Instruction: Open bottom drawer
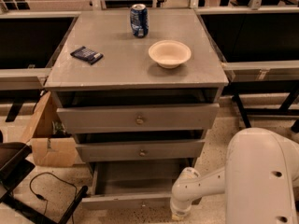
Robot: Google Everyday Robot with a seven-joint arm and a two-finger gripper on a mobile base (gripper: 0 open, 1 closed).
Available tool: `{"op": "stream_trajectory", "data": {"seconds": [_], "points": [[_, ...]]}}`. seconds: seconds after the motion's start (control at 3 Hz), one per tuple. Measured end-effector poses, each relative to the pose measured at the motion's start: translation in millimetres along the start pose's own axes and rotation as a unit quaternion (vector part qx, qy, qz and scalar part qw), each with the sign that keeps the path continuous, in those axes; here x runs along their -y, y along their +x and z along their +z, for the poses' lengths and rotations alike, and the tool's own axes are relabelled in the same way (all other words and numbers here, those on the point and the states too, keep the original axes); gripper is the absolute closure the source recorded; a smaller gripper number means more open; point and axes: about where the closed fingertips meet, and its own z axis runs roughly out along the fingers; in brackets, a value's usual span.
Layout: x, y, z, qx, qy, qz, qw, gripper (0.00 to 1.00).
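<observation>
Well, the bottom drawer (126,200) stands pulled out, and the gripper (180,212) hangs just beside its front's right end; I cannot tell its grip.

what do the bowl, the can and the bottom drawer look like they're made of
The bowl: pale cream, matte, probably paper or moulded fibre. The can: printed blue wall, shiny rim, likely aluminium. The bottom drawer: flat matte grey panel, painted metal or laminate, cannot tell which. The gripper sits low by its front right end.

High front view down onto cabinet (126,66), tool (180,213) bottom right
</observation>
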Motion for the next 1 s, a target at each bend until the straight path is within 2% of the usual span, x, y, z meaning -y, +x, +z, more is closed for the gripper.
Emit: {"op": "stream_trajectory", "data": {"seconds": [0.33, 0.67, 1.0], "points": [[31, 3, 6, -0.005, 0.05, -0.032, 0.9982, 0.27], [66, 8, 8, -0.002, 0.094, -0.054, 0.9941, 0.04], [115, 12, 37, 0.013, 0.111, -0.07, 0.9913, 0.0]]}}
